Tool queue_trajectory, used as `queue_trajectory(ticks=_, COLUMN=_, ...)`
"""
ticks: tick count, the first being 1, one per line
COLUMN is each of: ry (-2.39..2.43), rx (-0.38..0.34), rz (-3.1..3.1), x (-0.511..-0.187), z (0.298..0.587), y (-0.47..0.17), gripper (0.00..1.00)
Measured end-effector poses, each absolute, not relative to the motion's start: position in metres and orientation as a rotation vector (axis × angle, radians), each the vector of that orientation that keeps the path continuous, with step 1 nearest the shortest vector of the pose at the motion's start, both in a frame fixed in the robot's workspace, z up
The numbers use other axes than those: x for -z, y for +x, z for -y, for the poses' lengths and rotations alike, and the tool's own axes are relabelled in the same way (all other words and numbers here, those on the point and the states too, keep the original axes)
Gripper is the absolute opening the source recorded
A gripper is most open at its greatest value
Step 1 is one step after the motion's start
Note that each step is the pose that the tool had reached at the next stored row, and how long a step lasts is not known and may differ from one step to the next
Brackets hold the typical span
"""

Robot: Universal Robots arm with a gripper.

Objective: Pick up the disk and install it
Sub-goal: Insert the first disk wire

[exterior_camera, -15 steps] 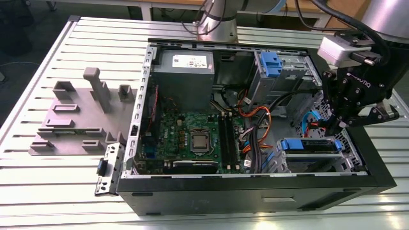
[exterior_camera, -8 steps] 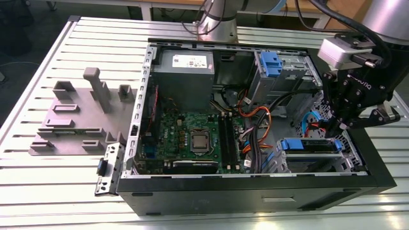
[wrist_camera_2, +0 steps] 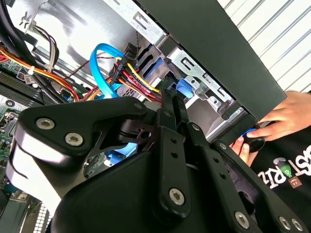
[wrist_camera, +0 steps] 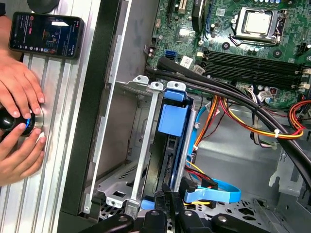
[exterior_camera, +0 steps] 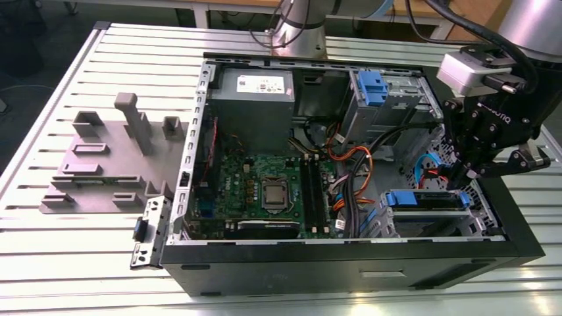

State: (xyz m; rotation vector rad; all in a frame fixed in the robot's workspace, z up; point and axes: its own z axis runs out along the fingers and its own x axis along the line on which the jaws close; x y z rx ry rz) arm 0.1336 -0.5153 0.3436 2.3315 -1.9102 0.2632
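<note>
Your gripper [exterior_camera: 468, 172] hangs over the open case [exterior_camera: 351, 263], above the drive cage [wrist_camera: 146, 160] at the exterior view's right. The jaws look together, apparently gripping the disk's carrier. The disk [wrist_camera: 171, 121] sits edge-up in that cage, its blue carrier showing. Beside the case, a person's hands [wrist_camera: 19, 121] rest on the tabletop [wrist_camera: 53, 97] near a phone [wrist_camera: 46, 35].

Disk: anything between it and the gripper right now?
Nothing visible. The gripper hangs right at the disk, which sits in the drive cage. The blue cable and red-yellow wires run beside the cage on the motherboard side, apparently not in between.
</note>
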Motion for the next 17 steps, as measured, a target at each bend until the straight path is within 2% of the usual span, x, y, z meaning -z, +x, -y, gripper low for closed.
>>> queue_trajectory(ticks=14, ry=2.334, rx=-0.295, rz=1.929, x=-0.3431, z=0.5153, y=0.1289, gripper=0.16)
queue_trajectory(ticks=17, ry=2.345, rx=-0.279, rz=1.940, x=-0.3430, z=0.5159, y=0.1280, gripper=0.16)
